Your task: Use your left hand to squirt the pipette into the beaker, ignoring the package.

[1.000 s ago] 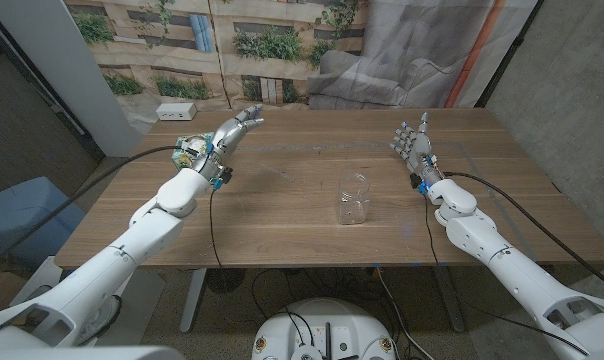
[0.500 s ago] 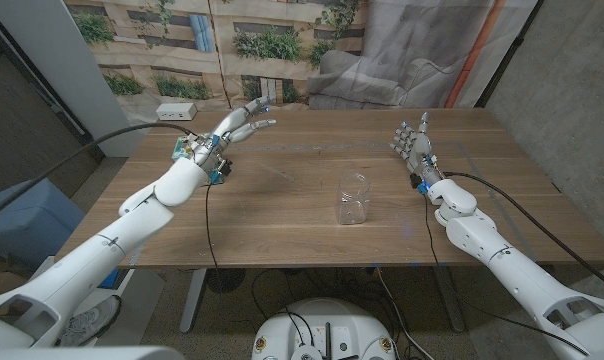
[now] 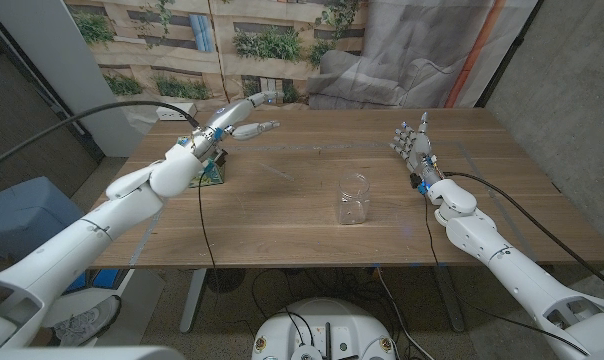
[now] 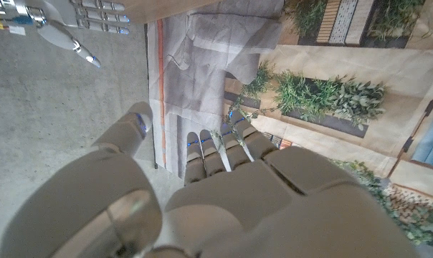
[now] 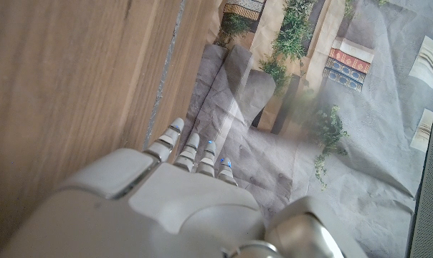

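Note:
The clear glass beaker stands upright near the middle of the table. My left hand hangs in the air over the back left of the table, far to the left of and behind the beaker. Its fingers are spread and hold nothing. The green printed package lies on the table below my left wrist. My right hand stands at the right of the beaker with its fingers pointing level toward the back of the table and nothing in them. That same hand, my right hand, is also in the left wrist view.
A white box sits on the table's back left corner. Black cables run along both forearms. Behind the table hang a printed backdrop of plants and a grey cloth. Bare wood lies between the package and the beaker.
My left arm has lifted and reached toward the back of the table, so the hand has risen away from the package with its fingers closing a little. The right arm and beaker stay still.

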`<state>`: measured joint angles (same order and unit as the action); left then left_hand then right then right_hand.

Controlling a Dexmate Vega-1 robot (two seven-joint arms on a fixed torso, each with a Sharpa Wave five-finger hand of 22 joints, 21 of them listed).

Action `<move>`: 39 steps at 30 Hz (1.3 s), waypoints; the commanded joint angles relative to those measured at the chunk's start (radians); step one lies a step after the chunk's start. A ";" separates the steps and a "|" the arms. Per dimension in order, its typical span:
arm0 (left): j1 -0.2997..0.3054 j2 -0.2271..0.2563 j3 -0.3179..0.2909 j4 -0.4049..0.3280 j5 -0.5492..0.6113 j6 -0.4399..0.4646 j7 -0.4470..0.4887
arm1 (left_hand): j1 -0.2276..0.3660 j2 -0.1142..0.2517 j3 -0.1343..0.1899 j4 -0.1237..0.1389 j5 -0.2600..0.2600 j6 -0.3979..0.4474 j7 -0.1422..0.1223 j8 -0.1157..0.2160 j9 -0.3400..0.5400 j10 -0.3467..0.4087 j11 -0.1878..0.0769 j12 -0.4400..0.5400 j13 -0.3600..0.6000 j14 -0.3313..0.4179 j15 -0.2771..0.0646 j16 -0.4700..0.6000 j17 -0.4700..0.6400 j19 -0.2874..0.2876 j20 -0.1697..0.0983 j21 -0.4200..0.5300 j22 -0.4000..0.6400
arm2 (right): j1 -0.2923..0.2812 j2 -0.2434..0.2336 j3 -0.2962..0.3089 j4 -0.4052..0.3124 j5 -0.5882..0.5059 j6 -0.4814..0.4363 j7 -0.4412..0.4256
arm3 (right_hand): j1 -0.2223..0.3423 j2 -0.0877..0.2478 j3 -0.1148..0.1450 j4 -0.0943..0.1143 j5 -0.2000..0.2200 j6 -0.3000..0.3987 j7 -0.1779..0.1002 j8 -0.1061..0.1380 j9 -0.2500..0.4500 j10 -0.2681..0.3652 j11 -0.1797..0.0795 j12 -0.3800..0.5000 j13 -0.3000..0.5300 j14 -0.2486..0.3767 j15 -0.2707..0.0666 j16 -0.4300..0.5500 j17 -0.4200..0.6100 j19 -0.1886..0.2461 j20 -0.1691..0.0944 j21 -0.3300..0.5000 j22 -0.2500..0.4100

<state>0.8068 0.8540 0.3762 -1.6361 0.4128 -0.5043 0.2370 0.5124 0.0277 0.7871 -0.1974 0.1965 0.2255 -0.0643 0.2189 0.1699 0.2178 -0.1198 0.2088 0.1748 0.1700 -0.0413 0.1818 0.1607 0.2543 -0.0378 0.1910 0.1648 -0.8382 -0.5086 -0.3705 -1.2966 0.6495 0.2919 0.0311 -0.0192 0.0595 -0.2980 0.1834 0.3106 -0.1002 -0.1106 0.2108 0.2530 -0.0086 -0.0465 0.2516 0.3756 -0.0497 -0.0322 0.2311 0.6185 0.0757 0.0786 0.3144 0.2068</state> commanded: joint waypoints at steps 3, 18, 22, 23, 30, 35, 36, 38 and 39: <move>-0.139 0.041 0.082 0.063 0.246 -0.088 0.066 | 0.040 -0.016 -0.004 -0.003 0.003 0.021 -0.028 0.004 0.006 0.032 -0.011 0.008 0.005 0.024 -0.057 0.001 0.004 0.017 -0.003 0.001 0.002 | 0.000 0.000 0.000 0.001 0.000 0.000 0.001 | 0.000 0.058 -0.007 -0.001 0.005 0.001 -0.007 0.006 0.003 -0.014 -0.001 0.002 -0.001 -0.007 -0.083 0.005 0.005 0.003 0.008 -0.004 0.002; -0.262 0.061 0.175 0.095 0.446 -0.113 0.073 | 0.130 -0.104 -0.049 0.003 -0.004 0.112 -0.064 0.023 0.008 0.109 -0.044 0.012 0.008 0.073 -0.074 0.002 0.005 0.037 -0.008 0.000 0.004 | 0.000 0.000 0.000 0.000 0.000 0.000 0.000 | 0.000 0.059 -0.007 -0.001 0.005 0.000 -0.009 0.005 0.002 -0.004 -0.004 0.008 -0.002 -0.009 -0.083 0.003 0.004 0.005 0.008 -0.005 0.003; -0.290 0.058 0.202 0.107 0.488 -0.090 0.064 | 0.148 -0.139 -0.071 0.003 -0.007 0.135 -0.087 0.028 0.009 0.128 -0.063 0.011 0.008 0.073 -0.084 -0.001 0.006 0.039 -0.007 -0.001 0.004 | 0.000 0.000 0.000 -0.001 0.000 -0.001 0.000 | 0.000 0.059 -0.007 -0.001 0.005 0.001 -0.008 0.005 0.002 -0.018 -0.008 0.003 -0.002 -0.009 -0.083 0.003 0.004 0.005 0.008 -0.005 0.003; -0.295 0.057 0.208 0.106 0.487 -0.079 0.045 | 0.151 -0.143 -0.073 0.003 -0.007 0.137 -0.088 0.028 0.009 0.131 -0.066 0.010 0.009 0.073 -0.084 -0.001 0.006 0.039 -0.006 -0.001 0.004 | 0.000 0.000 0.000 -0.001 0.000 -0.001 0.000 | 0.000 0.059 -0.007 -0.001 0.005 0.001 -0.008 0.005 0.002 -0.016 -0.005 0.004 -0.002 -0.009 -0.083 0.003 0.004 0.005 0.008 -0.005 0.003; -0.335 0.050 0.251 0.110 0.484 -0.042 -0.062 | 0.167 -0.166 -0.093 0.007 -0.009 0.138 -0.088 0.025 0.010 0.136 -0.064 0.004 0.009 0.060 -0.074 -0.006 0.006 0.024 0.006 -0.007 0.005 | -0.001 -0.001 0.000 -0.001 0.000 -0.001 0.000 | 0.000 0.058 -0.007 -0.001 0.005 0.001 -0.009 0.005 0.002 -0.005 -0.003 0.008 -0.003 -0.008 -0.084 0.004 0.004 0.004 0.008 -0.006 0.003; -0.355 0.046 0.275 0.102 0.492 -0.026 -0.111 | 0.174 -0.171 -0.101 0.009 -0.009 0.138 -0.089 0.023 0.010 0.141 -0.067 0.003 0.010 0.058 -0.074 -0.006 0.007 0.016 0.007 -0.008 0.005 | -0.001 -0.001 0.000 -0.001 0.000 -0.001 0.000 | 0.000 0.058 -0.007 -0.001 0.005 0.000 -0.008 0.005 0.002 -0.002 0.010 0.009 -0.004 -0.007 -0.085 0.004 0.004 0.004 0.009 -0.007 0.003; -0.362 0.044 0.281 0.110 0.487 -0.034 -0.117 | 0.176 -0.172 -0.103 0.010 -0.009 0.141 -0.089 0.024 0.010 0.142 -0.067 0.003 0.010 0.059 -0.073 -0.005 0.007 0.013 0.009 -0.009 0.005 | -0.001 -0.001 0.000 -0.001 0.000 -0.001 0.000 | 0.000 0.058 -0.007 -0.001 0.005 0.001 -0.009 0.006 0.002 -0.003 0.012 0.009 -0.004 -0.009 -0.083 0.004 0.004 0.005 0.007 -0.006 0.003; -0.389 0.035 0.300 0.140 0.470 -0.075 -0.135 | 0.180 -0.173 -0.107 0.011 -0.009 0.143 -0.089 0.024 0.010 0.145 -0.066 0.002 0.010 0.056 -0.065 -0.006 0.007 0.008 0.012 -0.010 0.005 | 0.000 0.000 0.000 -0.001 0.000 -0.001 0.000 | 0.000 0.058 -0.007 -0.001 0.005 0.001 -0.008 0.006 0.002 -0.005 0.002 0.008 -0.004 -0.008 -0.081 0.004 0.004 0.005 0.008 -0.006 0.003; -0.395 0.034 0.306 0.142 0.470 -0.077 -0.151 | 0.184 -0.174 -0.112 0.012 -0.008 0.143 -0.090 0.022 0.010 0.136 -0.066 -0.003 0.010 0.048 -0.054 -0.007 0.007 0.003 0.016 -0.010 0.006 | 0.000 0.000 0.000 0.000 0.000 -0.001 0.000 | 0.000 0.058 -0.007 -0.001 0.005 0.001 -0.009 0.006 0.002 -0.016 0.000 0.004 -0.005 -0.009 -0.081 0.004 0.004 0.004 0.007 -0.007 0.003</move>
<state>0.4925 0.9047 0.6106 -1.5327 0.8806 -0.5594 0.1933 0.6879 -0.1377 0.6840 -0.1865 0.1885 0.3543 -0.1539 0.2407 0.1748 0.3535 -0.1841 0.2137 0.1798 0.2309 -0.0421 0.1770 0.1655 0.2692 -0.0240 0.1830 0.1653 -0.8391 -0.5092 -0.3704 -1.2965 0.6495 0.2920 0.0310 -0.0192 0.0595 -0.2980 0.1834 0.3106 -0.1002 -0.1106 0.2108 0.2529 -0.0123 -0.0428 0.2519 0.3707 -0.0497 -0.0322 0.2311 0.6184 0.0757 0.0786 0.3103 0.2068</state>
